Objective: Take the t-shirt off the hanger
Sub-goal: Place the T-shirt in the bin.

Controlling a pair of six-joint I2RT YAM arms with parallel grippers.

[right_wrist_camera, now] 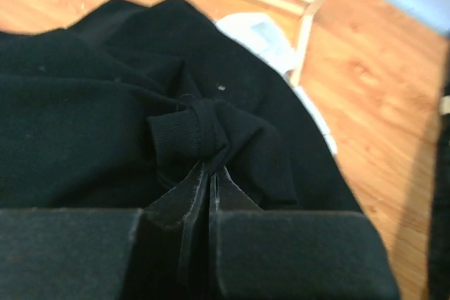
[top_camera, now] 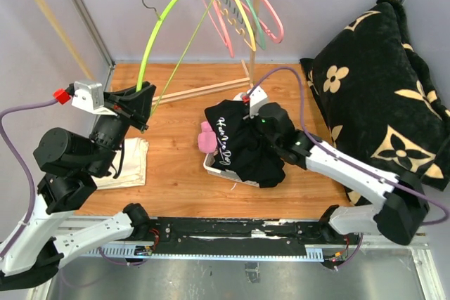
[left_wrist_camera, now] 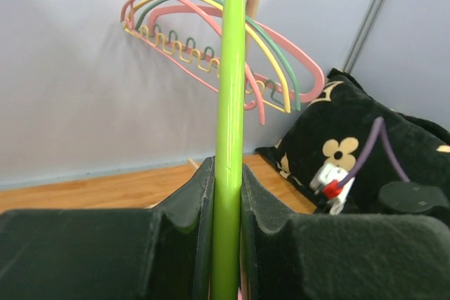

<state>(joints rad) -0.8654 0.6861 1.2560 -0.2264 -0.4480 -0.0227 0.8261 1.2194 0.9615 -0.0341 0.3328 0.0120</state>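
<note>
A lime green hanger [top_camera: 163, 22] stands bare, its metal hook up by the rail. My left gripper [top_camera: 140, 100] is shut on its lower end; in the left wrist view the green bar [left_wrist_camera: 228, 173] runs between the pads. The black t-shirt [top_camera: 242, 142] lies bunched over a white basket [top_camera: 211, 165] at table centre. My right gripper [top_camera: 254, 119] is shut on a fold of the shirt's ribbed hem [right_wrist_camera: 186, 131], at the shirt's far right edge.
Several pink, yellow and green hangers [top_camera: 239, 5] hang on the wooden rack. A black cushion with cream flowers [top_camera: 383, 82] fills the right. A pink cloth [top_camera: 208, 138] lies in the basket. A folded cream cloth [top_camera: 130, 163] lies at the left.
</note>
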